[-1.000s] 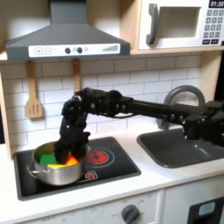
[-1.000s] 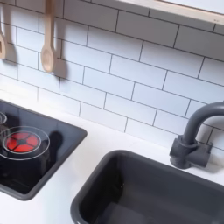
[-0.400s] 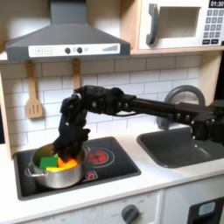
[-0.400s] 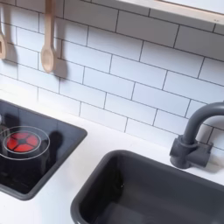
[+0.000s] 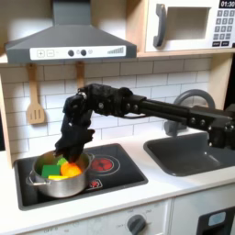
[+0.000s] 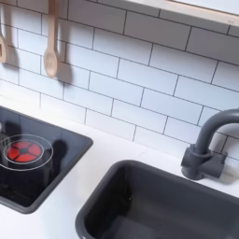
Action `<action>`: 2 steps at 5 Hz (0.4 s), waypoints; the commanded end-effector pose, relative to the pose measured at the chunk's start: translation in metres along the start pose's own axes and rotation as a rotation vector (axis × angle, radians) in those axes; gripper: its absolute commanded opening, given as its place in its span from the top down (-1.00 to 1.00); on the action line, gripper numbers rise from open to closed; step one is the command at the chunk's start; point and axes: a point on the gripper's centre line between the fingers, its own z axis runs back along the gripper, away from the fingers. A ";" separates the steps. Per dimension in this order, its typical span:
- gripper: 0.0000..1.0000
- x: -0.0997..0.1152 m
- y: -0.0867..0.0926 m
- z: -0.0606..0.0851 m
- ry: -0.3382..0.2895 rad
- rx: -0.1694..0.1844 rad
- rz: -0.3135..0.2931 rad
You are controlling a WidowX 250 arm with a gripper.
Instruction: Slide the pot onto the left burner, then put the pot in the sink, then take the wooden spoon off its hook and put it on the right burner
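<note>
Pot (image 5: 61, 178), shiny steel, colourful contents.

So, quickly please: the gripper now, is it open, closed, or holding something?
Gripper: closed or closing; whether on something cannot be told. It hangs just above the pot on the left burner in the first exterior view, but its dark fingers blur together.

We see a slotted wooden spatula (image 5: 35, 99) hanging on the white tile wall (image 6: 140, 79) below a grey range hood (image 5: 66, 37). We see a microwave (image 5: 191, 24) at upper right in the first exterior view, and a black cooktop (image 5: 119, 170) with a red-glowing burner (image 6: 25, 150).
</note>
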 end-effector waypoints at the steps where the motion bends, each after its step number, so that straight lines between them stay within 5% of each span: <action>1: -1.00 -0.004 -0.002 -0.006 0.051 0.004 -0.018; 2: -1.00 0.001 -0.001 -0.001 0.057 0.011 -0.016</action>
